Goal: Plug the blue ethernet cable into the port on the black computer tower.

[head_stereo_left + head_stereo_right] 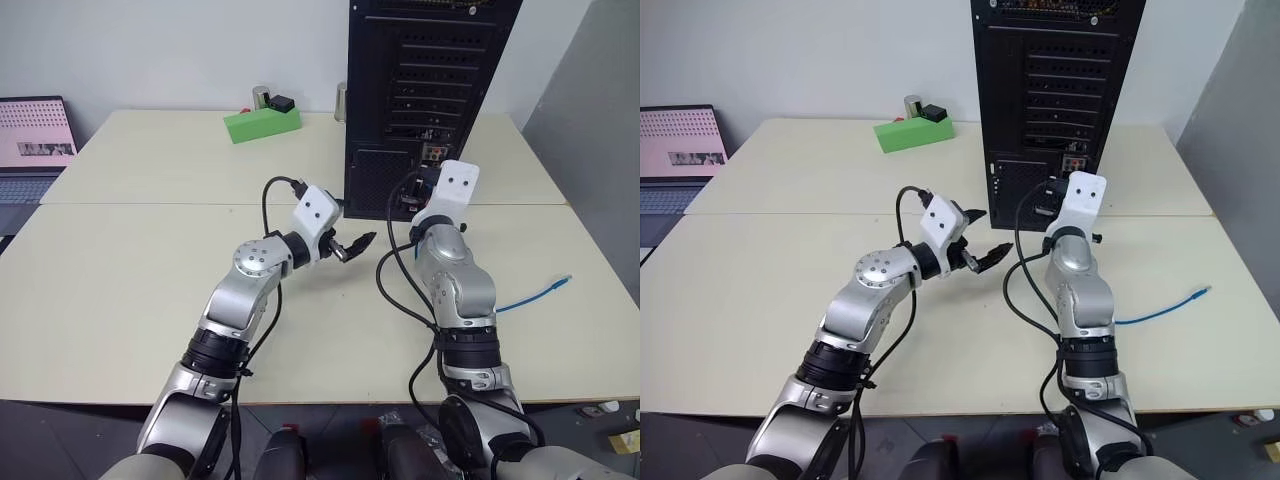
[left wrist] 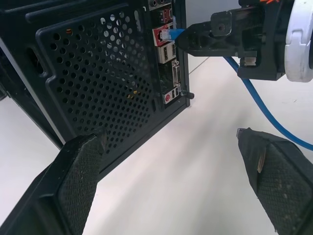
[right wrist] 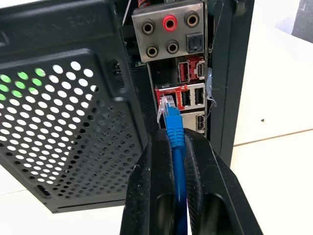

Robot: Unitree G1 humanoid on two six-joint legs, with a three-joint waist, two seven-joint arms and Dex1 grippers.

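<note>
**A:** Where is the right hand (image 3: 171,142)?

**B:** Up against the back of the black computer tower (image 1: 430,90), which stands at the far edge of the counter (image 1: 130,270), a little right of the middle. Its two fingers are closed tight on the blue ethernet cable (image 3: 175,147), just behind the plug.

**A:** Is the plug in the port (image 3: 165,100)?

**B:** The clear plug tip sits right at the red-framed socket in the connector strip. From the right wrist view I cannot tell whether it is fully seated or only at the mouth. In the left wrist view the blue tip meets the strip at the same spot.

**A:** And the rest of the cable?

**B:** It runs back under the right arm and trails across the counter toward the right edge, its other plug lying free on the surface there.

**A:** The left hand (image 1: 352,245)?

**B:** It hangs above the counter just in front of the tower's lower grille, near the right hand but apart from it. Its fingers (image 2: 80,171) are spread wide with nothing between them.

**A:** Anything else on the counter?

**B:** A green block (image 1: 262,123) near the far edge, left of the tower, and a laptop (image 1: 35,145) by the left edge.
</note>
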